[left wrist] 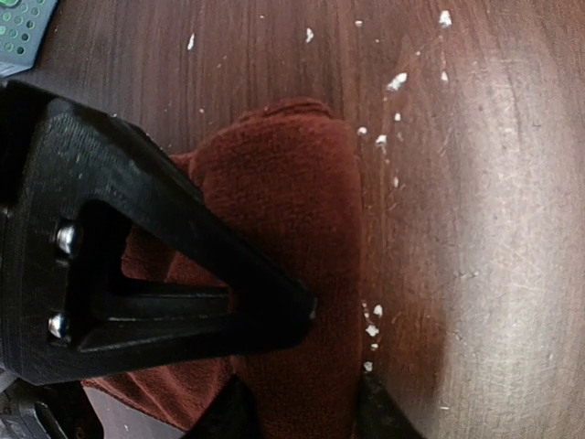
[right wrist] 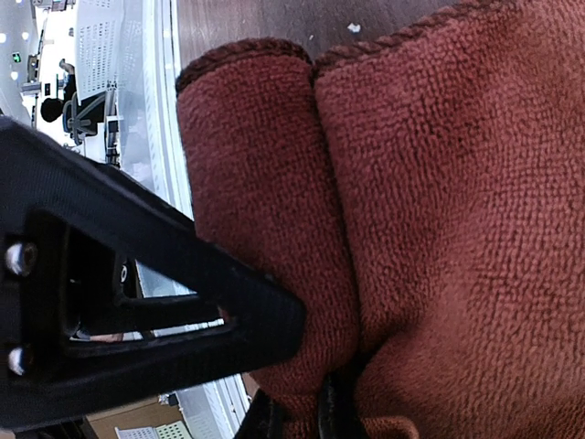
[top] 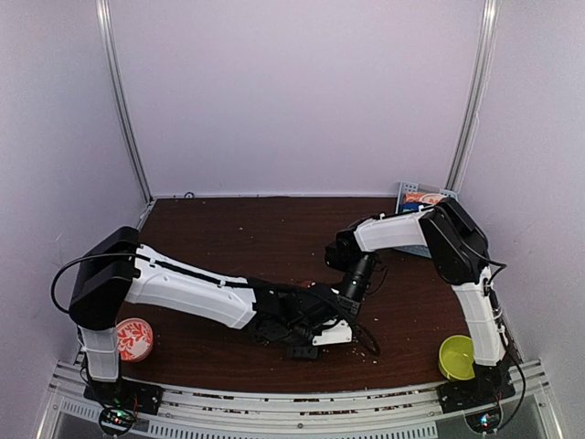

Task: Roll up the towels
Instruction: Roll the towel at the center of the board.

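Red towel (left wrist: 274, 210): bunched into a part-formed roll, middle of the table (left wrist: 475, 183), toward its near edge. Right pincer (right wrist: 306, 375) pinches a fold. Left pincer (left wrist: 302, 366) straddles the roll; its grip cannot be told. Rolling step is in hand. Next move probably calls for tightening the roll evenly.

The towel (right wrist: 439, 183) is nubby terry cloth; the table (left wrist: 475, 229), glossy dark wood; the fingers (left wrist: 183, 229), matt black plastic.

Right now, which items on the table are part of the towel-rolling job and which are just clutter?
Job:
- rust-red towel, bunched at the centre of the table

Lying about:
- red-and-white bowl, front left corner
- printed box, back right corner
- yellow-green bowl, front right corner
- white crumbs
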`<act>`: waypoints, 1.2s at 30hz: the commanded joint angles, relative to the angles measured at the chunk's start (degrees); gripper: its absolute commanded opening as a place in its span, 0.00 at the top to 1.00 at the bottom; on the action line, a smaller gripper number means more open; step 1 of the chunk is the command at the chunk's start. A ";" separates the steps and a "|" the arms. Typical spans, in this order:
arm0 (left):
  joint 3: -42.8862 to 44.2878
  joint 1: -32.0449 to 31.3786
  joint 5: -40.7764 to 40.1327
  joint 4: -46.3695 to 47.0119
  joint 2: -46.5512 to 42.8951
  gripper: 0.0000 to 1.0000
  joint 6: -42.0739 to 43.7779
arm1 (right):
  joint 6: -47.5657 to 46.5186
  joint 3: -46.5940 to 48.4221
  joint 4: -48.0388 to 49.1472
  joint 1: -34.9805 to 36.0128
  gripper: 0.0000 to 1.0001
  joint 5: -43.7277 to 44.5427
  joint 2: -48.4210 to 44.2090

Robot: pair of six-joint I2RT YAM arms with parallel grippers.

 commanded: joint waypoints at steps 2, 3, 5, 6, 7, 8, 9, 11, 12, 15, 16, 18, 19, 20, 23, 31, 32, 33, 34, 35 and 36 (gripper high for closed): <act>0.77 0.14 0.92 2.05 0.00 0.72 0.60 | -1.15 -2.02 3.13 -0.19 0.91 8.55 2.24; 0.83 0.14 1.84 2.05 -0.40 0.75 0.41 | -1.15 -1.94 3.12 -0.19 0.90 8.37 1.29; 0.92 0.15 4.42 1.54 -0.74 0.83 0.18 | -1.44 -1.66 2.92 -0.19 0.87 8.12 -0.35; 0.94 0.14 5.60 1.05 -0.78 0.85 -0.03 | -1.97 -1.26 2.26 -0.19 0.83 7.82 -1.29; 1.08 0.14 6.57 0.52 -0.60 0.88 -0.27 | -3.09 -0.61 0.99 -0.20 0.79 7.32 -2.12; 1.18 0.14 7.35 -0.21 -0.47 0.90 -0.55 | -4.57 0.54 -1.06 -0.27 0.76 6.71 -3.11; 1.27 0.14 8.13 -0.94 -0.43 0.92 -0.82 | -5.35 2.01 -3.00 -0.47 0.71 6.05 -4.09; 1.64 0.21 10.04 -2.34 -0.27 0.94 -1.44 | -3.89 4.11 -3.91 -1.43 0.60 5.22 -7.48; 1.95 0.41 11.48 -3.05 -0.26 0.95 -1.84 | -3.20 5.25 -3.96 -1.90 0.58 5.17 -9.41; 4.26 2.13 19.76 -6.88 0.77 0.95 -3.71 | -2.06 8.04 -3.81 -3.11 0.55 8.08 -15.46; 5.45 2.95 22.32 -8.41 1.69 0.95 -4.59 | -1.22 8.91 -3.23 -3.64 0.53 9.39 -17.57; 8.43 4.75 27.50 -11.14 3.89 0.95 -6.30 | 0.97 10.24 -1.08 -4.76 0.51 13.17 -22.37; 9.62 5.83 30.35 -12.01 5.68 0.95 -7.30 | 2.28 10.39 1.05 -5.22 0.50 15.97 -24.91; 11.34 6.91 33.37 -13.44 7.25 0.94 -8.12 | 3.85 10.13 3.35 -5.55 0.50 19.22 -27.79; 16.12 10.34 42.55 -16.70 12.10 0.93 -10.94 | 10.29 5.86 14.80 -6.36 0.51 27.80 -37.36; 22.79 14.81 56.68 -20.87 22.48 0.92 -13.52 | 7.99 -6.59 22.24 -7.71 0.44 17.94 -56.67; 22.92 15.39 58.23 -20.87 23.44 0.93 -14.19 | 6.65 -7.88 20.74 -7.44 0.48 15.85 -57.17; 23.06 16.00 59.75 -20.87 24.36 0.93 -14.82 | 6.40 -10.31 21.06 -6.53 0.52 15.62 -58.03; 23.16 16.59 61.35 -20.87 25.05 0.94 -15.32 | 6.44 -13.76 22.47 -5.24 0.53 16.65 -59.32; 23.32 17.28 62.83 -20.87 25.86 0.96 -15.72 | 6.00 -18.17 24.47 -3.34 0.54 17.85 -60.94; 23.53 17.75 64.07 -20.94 26.45 0.98 -16.24 | 5.20 -22.54 26.24 -0.95 0.53 20.50 -62.60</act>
